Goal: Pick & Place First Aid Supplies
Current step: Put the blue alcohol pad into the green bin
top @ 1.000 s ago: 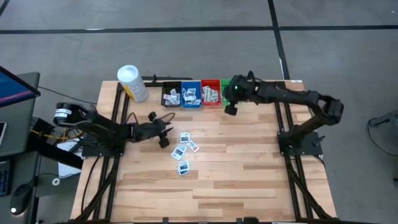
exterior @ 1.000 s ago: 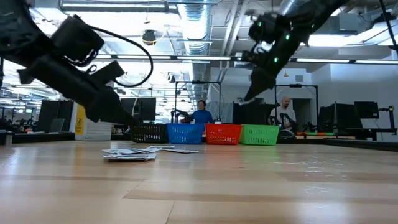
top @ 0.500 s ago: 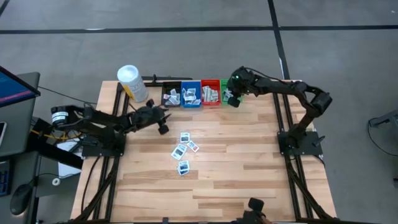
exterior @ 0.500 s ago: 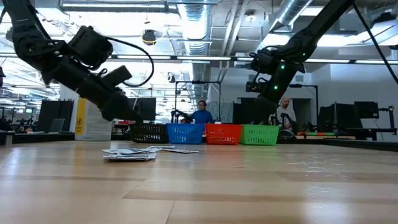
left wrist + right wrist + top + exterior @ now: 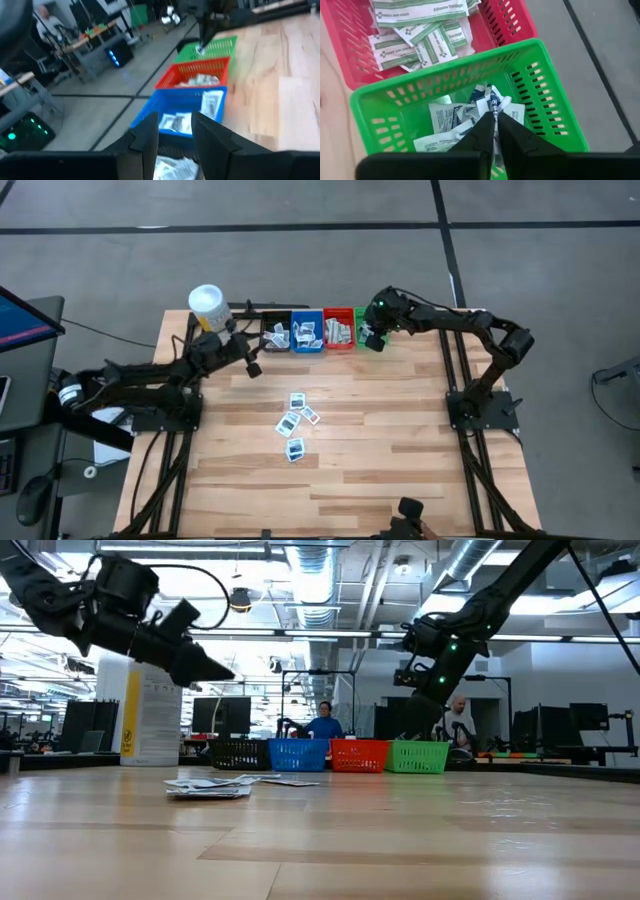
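Right hand [image 5: 494, 131] over the green bin [image 5: 545, 110], fingers nearly closed on a packet's [image 5: 490, 100] edge, light, floppy, best pinched at a rim; left hand [image 5: 172, 137] part-open above the black bin.

Little print can be made out. In the right wrist view, a long pale strip packet [image 5: 420, 11] with green marks, lying in the red slotted plastic bin [image 5: 350, 65], carries the word "Adhesive" and more letters too small to read. The white packets [image 5: 452, 117] in the green slotted plastic bin [image 5: 552, 100] bear dark lettering that stays illegible. The tall white-and-yellow cylindrical container [image 5: 150, 712] shows fine print, also unreadable.
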### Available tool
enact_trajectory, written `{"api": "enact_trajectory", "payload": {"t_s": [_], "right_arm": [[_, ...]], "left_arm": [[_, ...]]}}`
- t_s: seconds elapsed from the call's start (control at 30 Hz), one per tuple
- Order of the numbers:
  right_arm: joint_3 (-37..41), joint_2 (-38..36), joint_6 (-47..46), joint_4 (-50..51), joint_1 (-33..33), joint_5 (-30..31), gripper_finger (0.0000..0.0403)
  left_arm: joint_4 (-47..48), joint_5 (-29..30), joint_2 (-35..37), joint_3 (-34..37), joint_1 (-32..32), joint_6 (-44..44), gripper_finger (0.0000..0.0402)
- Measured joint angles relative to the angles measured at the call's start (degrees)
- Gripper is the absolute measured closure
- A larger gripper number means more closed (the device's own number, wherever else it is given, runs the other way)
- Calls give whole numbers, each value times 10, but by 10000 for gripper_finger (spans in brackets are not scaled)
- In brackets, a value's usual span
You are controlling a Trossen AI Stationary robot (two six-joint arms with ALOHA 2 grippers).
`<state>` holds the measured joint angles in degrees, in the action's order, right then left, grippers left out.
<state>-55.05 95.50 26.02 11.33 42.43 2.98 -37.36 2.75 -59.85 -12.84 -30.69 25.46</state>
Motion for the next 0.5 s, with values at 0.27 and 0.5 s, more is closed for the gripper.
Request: {"api": "enact_trajectory", "payload": {"t_s": [0.27,0.5], "right_arm": [[0,0,-3,-7,-1,0,358],[0,0,-1,-6,-2,0,290]], "left_arm": [[0,-62,36,0,-55,18,284],[-1,-107,36,0,-77,31,284]]}}
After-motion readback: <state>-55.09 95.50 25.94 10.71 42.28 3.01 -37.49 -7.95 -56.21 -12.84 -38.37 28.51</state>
